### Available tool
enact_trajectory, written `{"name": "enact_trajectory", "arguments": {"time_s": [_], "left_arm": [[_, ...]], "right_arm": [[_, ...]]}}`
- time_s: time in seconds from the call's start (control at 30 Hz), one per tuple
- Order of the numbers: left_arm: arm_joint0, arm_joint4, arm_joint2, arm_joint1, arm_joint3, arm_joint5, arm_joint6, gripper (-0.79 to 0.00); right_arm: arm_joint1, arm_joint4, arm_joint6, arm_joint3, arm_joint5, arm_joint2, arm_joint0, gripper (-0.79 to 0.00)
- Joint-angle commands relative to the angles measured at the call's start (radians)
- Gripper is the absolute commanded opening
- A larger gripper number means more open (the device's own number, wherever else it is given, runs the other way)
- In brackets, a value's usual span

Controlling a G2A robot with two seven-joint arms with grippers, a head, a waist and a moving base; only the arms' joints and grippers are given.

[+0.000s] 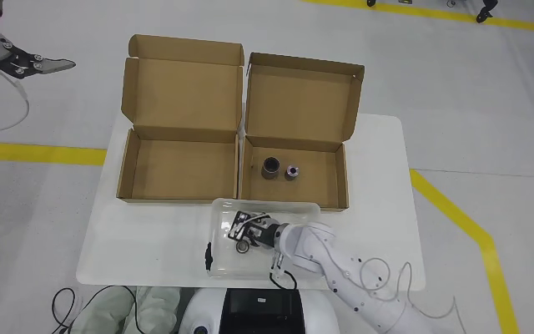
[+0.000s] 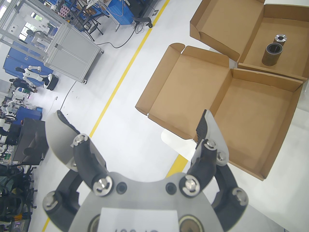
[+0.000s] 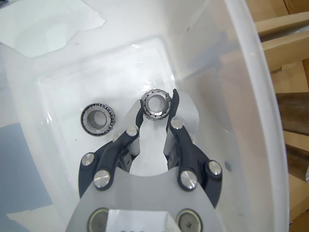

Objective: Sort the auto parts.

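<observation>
The white table (image 1: 384, 167) is seen from above, and two open cardboard boxes are set on it side by side: the empty box (image 1: 179, 167) and the neighbouring box (image 1: 325, 188). The clear plastic bin (image 1: 219, 250) is placed just in front of them. The left gripper (image 2: 131, 117) is held off the table, above the floor, with its fingers spread wide and nothing between them. The right gripper (image 3: 157, 102) is found inside the bin — clamped on one bearing (image 3: 155, 107). A second bearing (image 3: 97, 119) is seen lying near it on the bin floor. In the neighbouring box a dark sleeve (image 1: 270, 168) is stood upright — a small silver bushing (image 1: 291, 172) just beside it.
</observation>
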Motion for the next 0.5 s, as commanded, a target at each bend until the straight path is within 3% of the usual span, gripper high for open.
{"name": "enact_trajectory", "arguments": {"time_s": [0.0, 0.4, 0.43, 0.47], "left_arm": [[0.000, 0.000, 0.000, 0.000, 0.000, 0.000, 0.000, 0.000], [0.000, 0.000, 0.000, 0.000, 0.000, 0.000, 0.000, 0.000], [0.000, 0.000, 0.000, 0.000, 0.000, 0.000, 0.000, 0.000], [0.000, 0.000, 0.000, 0.000, 0.000, 0.000, 0.000, 0.000]], "right_arm": [[0.002, 0.008, -0.019, 0.001, -0.004, 0.009, -0.006, -0.785], [0.020, -0.009, 0.047, -0.059, 0.008, 0.050, -0.071, -0.785], [0.022, -0.011, 0.050, -0.065, 0.008, 0.053, -0.076, -0.717], [0.023, -0.011, 0.050, -0.069, 0.010, 0.057, -0.080, -0.511]]}}
